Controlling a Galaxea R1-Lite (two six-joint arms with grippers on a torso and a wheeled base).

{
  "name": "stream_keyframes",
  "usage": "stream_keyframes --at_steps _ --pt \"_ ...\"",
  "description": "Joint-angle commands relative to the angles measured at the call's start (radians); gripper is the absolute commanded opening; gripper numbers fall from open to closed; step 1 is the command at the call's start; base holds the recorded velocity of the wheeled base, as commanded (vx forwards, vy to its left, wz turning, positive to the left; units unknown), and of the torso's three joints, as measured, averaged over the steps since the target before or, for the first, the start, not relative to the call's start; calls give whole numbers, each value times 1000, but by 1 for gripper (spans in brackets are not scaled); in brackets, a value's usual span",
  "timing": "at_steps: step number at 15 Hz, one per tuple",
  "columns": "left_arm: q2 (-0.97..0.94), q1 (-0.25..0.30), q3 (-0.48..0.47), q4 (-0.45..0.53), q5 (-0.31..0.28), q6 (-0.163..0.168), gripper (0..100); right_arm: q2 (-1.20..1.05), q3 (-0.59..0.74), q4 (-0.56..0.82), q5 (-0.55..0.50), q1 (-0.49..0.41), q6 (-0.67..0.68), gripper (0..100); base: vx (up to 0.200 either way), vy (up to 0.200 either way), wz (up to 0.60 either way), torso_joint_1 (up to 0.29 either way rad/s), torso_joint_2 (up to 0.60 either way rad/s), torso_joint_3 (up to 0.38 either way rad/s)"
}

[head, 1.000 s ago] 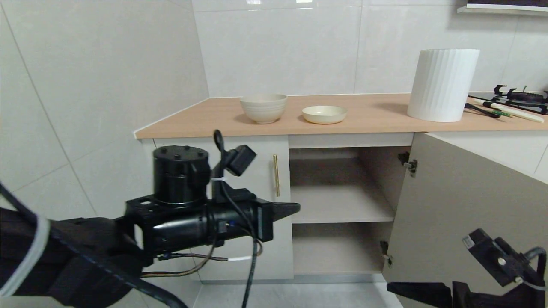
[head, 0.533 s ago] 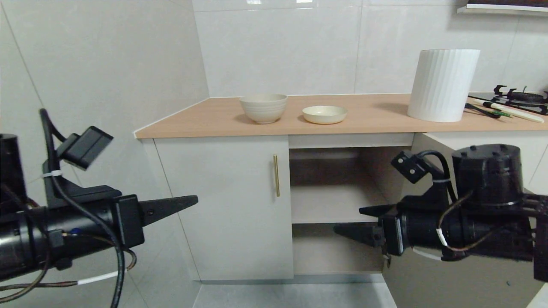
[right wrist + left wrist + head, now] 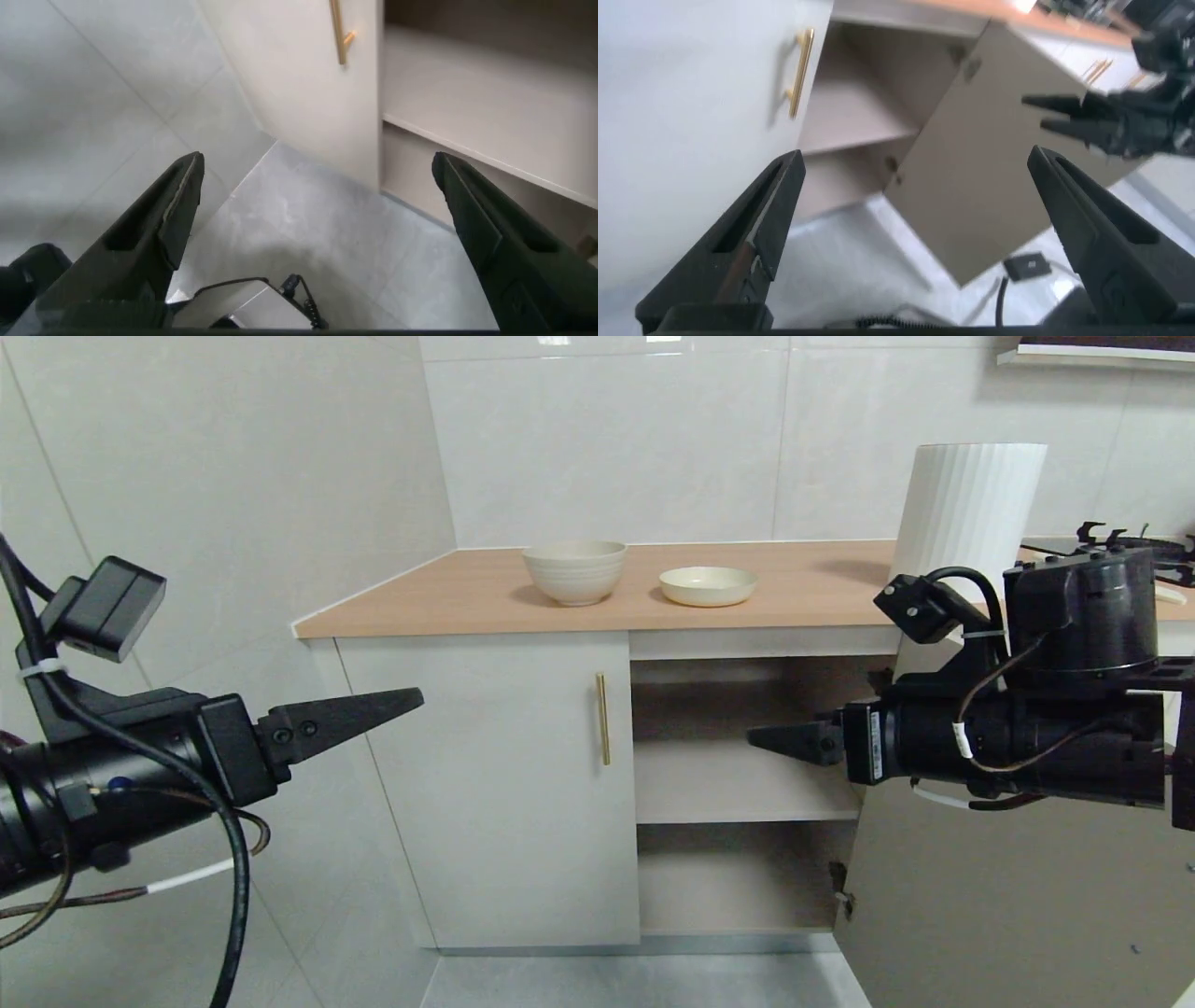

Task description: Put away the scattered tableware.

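Both arms are held level before the open cabinet, left tool and right tool spread wide, gripping nothing; bowl and shallow dish sit on the surface above

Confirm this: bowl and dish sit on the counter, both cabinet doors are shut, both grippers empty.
Wrong on the doors: the head view shows the left door shut, the right door open. The bowl and dish sit on the counter; left gripper and right gripper are empty.
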Motion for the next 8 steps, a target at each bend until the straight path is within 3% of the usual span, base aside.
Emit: stream_keyframes --at_steps 1,6,8 --pt "54 1 1 -10 -1 -3 100 -55 -7 25 -1 -1 8 100 0 0 0 0 0 0" --pt "51 1 -7 -11 -1 -3 100 -80 -22 42 -1 11 46 100 0 0 0 0 0 0" --pt "49 1 -7 -8 -1 -3 100 -85 -24 67 -1 13 47 100 200 0 0 0 5 0"
